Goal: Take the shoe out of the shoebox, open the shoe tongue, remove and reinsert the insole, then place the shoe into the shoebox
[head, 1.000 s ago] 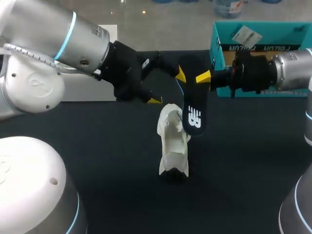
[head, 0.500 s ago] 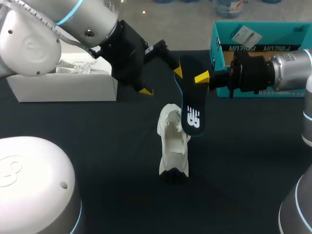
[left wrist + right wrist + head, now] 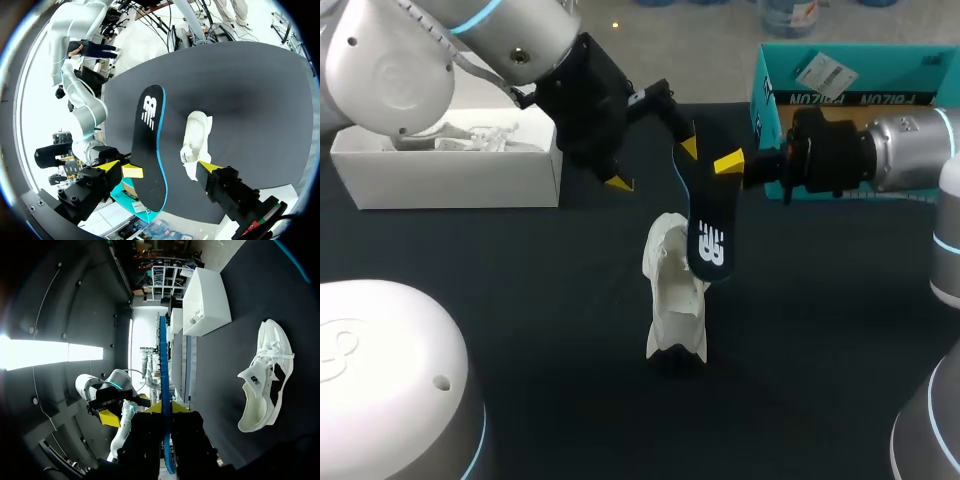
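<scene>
A white shoe (image 3: pixel 675 290) stands upright on the black table, also seen under the left fingers (image 3: pixel 196 134) and off to the side of the right ones (image 3: pixel 262 385). My right gripper (image 3: pixel 728 162) is shut on the toe end of a black insole (image 3: pixel 710 215) with a blue rim, which hangs heel-down over the shoe's opening. The right wrist view shows the insole (image 3: pixel 164 385) edge-on between the right gripper's (image 3: pixel 165 408) tips. My left gripper (image 3: pixel 653 165) stands open beside the insole's upper end. In its own view the insole (image 3: pixel 150 145) sits between the left gripper's (image 3: pixel 159 166) spread fingers.
The teal shoebox (image 3: pixel 772 95) stands open at the back right, behind the right gripper. A white box (image 3: pixel 450 175) with crumpled paper sits at the back left under the left arm; it also shows beyond the shoe (image 3: pixel 207 302).
The left arm has swung up and back, uncovering the white box, with its gripper still open by the insole. The right gripper has carried the insole slightly left.
</scene>
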`<action>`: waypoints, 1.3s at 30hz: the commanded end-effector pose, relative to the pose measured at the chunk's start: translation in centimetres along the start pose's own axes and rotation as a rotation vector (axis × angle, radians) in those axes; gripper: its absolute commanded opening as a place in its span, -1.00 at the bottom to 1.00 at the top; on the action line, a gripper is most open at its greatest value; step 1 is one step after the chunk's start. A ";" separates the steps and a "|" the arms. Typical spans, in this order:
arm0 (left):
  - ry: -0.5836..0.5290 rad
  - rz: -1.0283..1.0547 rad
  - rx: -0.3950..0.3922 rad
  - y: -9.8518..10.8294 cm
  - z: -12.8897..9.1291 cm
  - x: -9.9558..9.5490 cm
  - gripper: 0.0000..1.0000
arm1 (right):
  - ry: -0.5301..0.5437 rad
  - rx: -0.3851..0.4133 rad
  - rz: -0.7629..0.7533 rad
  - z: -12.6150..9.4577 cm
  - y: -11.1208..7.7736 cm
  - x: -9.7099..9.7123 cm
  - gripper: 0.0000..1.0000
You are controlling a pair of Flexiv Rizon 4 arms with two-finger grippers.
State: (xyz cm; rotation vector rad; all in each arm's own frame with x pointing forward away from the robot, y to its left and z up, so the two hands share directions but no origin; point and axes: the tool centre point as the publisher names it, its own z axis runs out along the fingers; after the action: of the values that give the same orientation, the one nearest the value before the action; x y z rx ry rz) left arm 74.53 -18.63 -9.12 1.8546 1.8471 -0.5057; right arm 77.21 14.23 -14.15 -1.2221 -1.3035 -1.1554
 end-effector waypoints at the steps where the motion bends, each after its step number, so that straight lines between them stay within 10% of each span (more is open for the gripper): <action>1: 0.147 0.015 -0.093 0.1 -0.4 -1.2 1.00 | 0.010 0.008 0.000 0.9 0.6 -0.6 -1.00; 39: 0.362 -0.048 -0.061 3.4 1.2 -4.5 1.00 | -0.059 0.050 0.016 2.3 1.1 -1.5 -1.00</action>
State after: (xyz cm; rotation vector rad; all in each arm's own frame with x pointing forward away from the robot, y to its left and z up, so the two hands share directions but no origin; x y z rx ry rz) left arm 77.81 -22.82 -7.49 1.9593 2.1077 -0.1396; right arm 78.23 16.42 -15.70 -1.2355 -1.3555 -1.0787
